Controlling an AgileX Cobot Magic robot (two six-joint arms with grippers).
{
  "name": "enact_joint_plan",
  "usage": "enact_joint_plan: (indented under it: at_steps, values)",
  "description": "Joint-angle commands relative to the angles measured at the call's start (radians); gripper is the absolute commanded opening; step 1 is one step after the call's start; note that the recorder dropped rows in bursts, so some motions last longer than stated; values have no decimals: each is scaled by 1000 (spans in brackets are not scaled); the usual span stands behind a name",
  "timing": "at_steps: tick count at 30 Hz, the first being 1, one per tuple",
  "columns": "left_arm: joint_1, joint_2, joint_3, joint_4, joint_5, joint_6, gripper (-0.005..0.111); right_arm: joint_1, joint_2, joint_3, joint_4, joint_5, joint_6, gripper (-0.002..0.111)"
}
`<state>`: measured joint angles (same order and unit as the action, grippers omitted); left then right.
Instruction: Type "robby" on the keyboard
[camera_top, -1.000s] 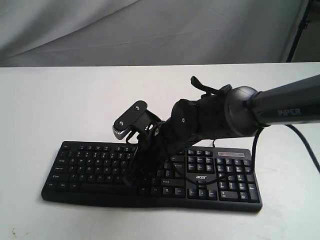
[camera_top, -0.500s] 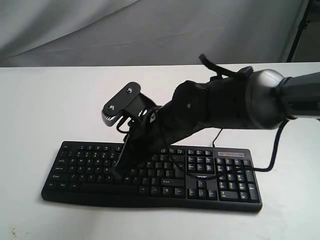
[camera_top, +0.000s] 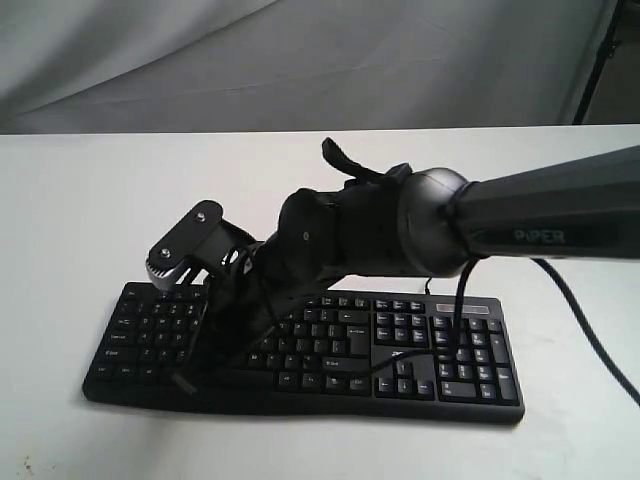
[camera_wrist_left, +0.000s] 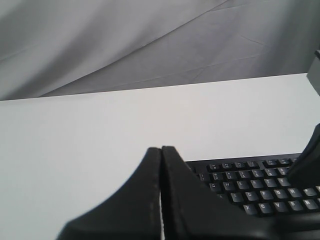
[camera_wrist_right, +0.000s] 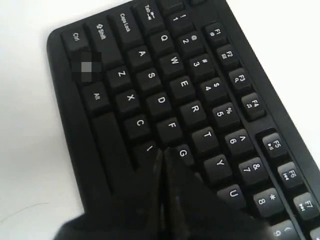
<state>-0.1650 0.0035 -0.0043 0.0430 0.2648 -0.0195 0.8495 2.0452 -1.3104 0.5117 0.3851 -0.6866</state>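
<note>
Hovering low over the letter rows, the right gripper has its jaws pressed together into one narrow point, and in its wrist view that point sits just past the F and G keys; whether it touches a cap, I cannot tell. The keyboard lies flat on the white table, near the front edge in the exterior view, with the right arm stretched across its middle towards the left half. Off to the side, the left gripper hangs with its jaws also together, clear of the keys. As for handling: this looks like a light, stiff plastic board, so a sideways shove would likely skate it across the smooth top. No grasp is called for; the place to meet it is the centre of a single keycap, straight down, with a short press. The caps sit tightly packed, so an off-centre poke risks catching a neighbour.
</note>
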Motion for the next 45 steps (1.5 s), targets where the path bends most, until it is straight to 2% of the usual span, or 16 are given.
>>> enact_joint_plan:
  at_steps: [1,25,45]
  values:
    - [-6,-3,4,5,-5,-3,0,8,6,-8,12,24,-8,0]
    - [-6,-3,4,5,-5,-3,0,27,41,-8,0,-59,-18,0]
    - [-6,-3,4,5,-5,-3,0,20,41,-8,-34,-58,7,0]
